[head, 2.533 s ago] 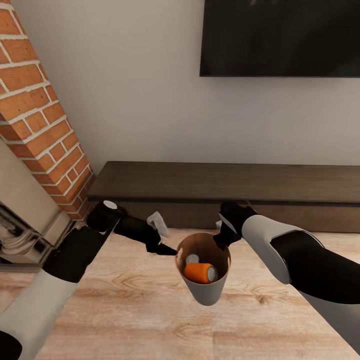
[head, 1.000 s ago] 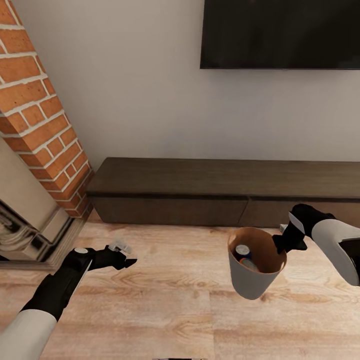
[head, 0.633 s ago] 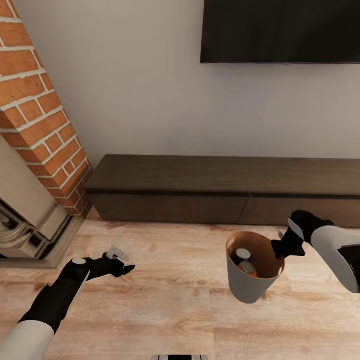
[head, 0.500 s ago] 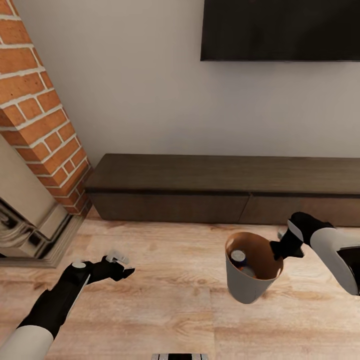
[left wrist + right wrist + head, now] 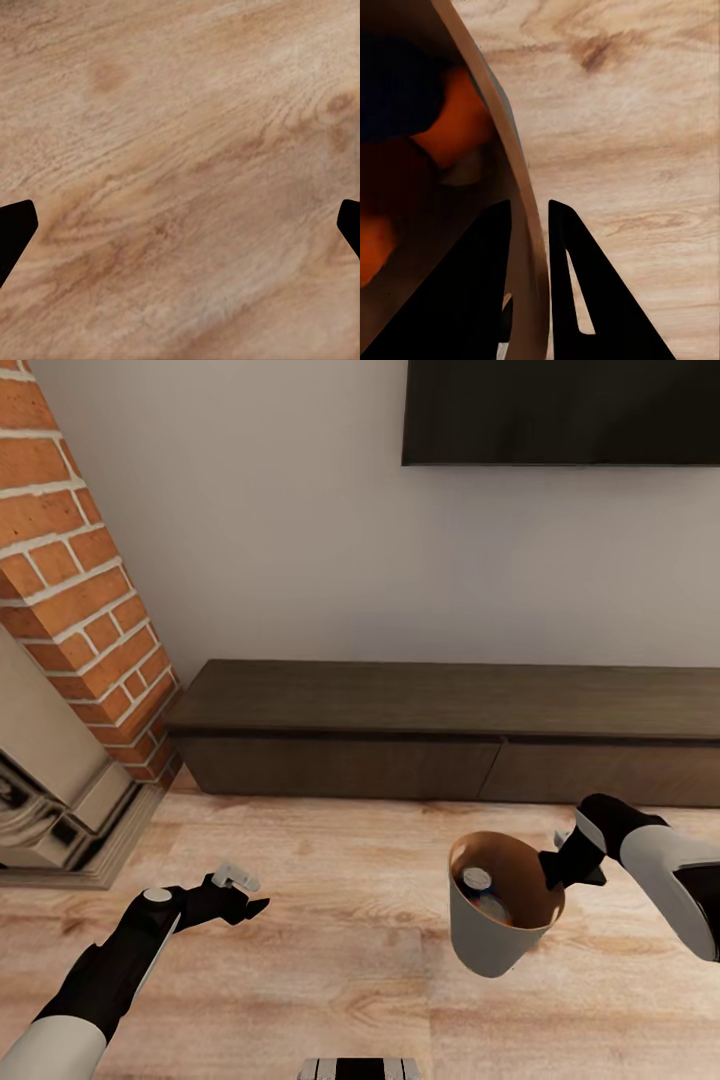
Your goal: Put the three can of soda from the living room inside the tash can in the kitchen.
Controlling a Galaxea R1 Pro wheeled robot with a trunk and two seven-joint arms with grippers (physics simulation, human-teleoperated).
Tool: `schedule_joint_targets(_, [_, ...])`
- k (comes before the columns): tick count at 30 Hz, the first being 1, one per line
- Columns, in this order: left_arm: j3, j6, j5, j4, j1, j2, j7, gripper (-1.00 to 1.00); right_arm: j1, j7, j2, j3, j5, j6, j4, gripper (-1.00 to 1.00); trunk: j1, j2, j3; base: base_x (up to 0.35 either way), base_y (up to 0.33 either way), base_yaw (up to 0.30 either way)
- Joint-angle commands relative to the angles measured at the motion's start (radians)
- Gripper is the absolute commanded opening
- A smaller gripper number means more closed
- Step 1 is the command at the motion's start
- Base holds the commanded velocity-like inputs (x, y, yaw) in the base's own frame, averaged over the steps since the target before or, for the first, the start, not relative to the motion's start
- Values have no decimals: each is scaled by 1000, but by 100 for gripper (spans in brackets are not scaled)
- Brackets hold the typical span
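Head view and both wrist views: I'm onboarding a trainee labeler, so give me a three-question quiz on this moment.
1. True or false: the right end effector is clamped on the rim of the trash can.
2. Which is under the left end effector: A) sofa, B) wood floor, C) cabinet?
3. Fill in: the soda cans lie ____ the trash can.

Key: 1 true; 2 B; 3 inside.

Dark low cabinet (image 5: 450, 725) on wood floor (image 5: 330, 970)
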Motion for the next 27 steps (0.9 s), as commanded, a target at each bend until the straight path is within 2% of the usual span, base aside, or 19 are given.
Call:
schedule_joint_targets(1, [0,-1,0,0,1,0,0,100,0,4,0,-16,-19,3,0,-100,4,-7,-3,0,0,0])
schedule_joint_targets(20, [-2,-15,1,0,13,-4,4,100,8,4,-1,-15,-18,2,1,-100,77,-140,-63,0,0,0])
schedule_joint_targets(27, [-2,-21,-2,0,13,-4,4,100,8,4,1,-15,-18,2,1,-100,80,-142,-90,0,0,0])
